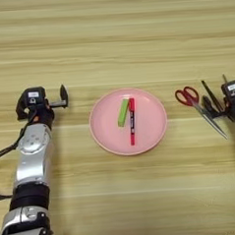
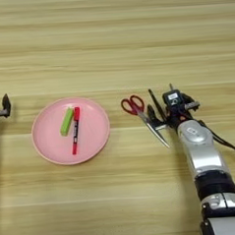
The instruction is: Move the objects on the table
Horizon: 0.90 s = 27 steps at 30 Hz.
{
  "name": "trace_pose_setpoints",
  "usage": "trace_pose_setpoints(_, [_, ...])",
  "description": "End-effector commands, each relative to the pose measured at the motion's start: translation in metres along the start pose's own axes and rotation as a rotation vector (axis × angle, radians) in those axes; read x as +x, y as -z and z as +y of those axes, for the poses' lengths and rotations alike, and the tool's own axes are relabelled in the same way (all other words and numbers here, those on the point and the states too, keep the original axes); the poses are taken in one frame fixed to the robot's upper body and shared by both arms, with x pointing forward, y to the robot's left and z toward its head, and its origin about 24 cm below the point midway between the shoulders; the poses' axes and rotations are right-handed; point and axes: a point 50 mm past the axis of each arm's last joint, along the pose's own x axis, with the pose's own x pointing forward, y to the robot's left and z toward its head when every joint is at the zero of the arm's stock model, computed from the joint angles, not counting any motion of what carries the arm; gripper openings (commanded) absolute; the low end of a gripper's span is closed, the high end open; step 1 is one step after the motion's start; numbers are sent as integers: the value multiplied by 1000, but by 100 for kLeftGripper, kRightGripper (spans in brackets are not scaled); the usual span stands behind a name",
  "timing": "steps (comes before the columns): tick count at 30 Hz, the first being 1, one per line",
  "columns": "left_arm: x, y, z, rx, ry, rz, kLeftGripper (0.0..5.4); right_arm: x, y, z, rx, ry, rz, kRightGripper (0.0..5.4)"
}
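While holding a short green bar (image 1: 123, 112) and red marker pen (image 1: 132, 121) side by side, round pink plate (image 1: 128, 121) mid-table (image 1: 113, 41), red-handled scissors (image 2: 143, 113) just left of right gripper (image 2: 158, 116), grip unreadable; left gripper (image 1: 63, 99) apart, empty, fingers unreadable.

Wooden table (image 1: 114, 36): pink plate (image 1: 152, 132) at centre, scissors (image 1: 197, 107) at its 3 o'clock.
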Motion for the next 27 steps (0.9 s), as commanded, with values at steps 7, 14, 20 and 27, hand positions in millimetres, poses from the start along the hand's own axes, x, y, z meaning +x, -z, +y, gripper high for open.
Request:
trace_pose_setpoints(7, [2, -1, 1, 0, -2, 9, 538, -4, 9, 21, 20, -133, 56, 540])
trace_pose_setpoints(14, [1, -1, 2, 1, -5, 7, 538, -4, 15, 22, 42, -151, 98, 540])
trace_pose_setpoints(20, [1, -1, 2, 2, -6, 7, 538, -3, 24, 17, 83, -138, 154, 540])
trace_pose_setpoints(27, [1, -1, 3, 3, -8, 7, 538, -2, 28, 17, 146, -151, 179, 540])
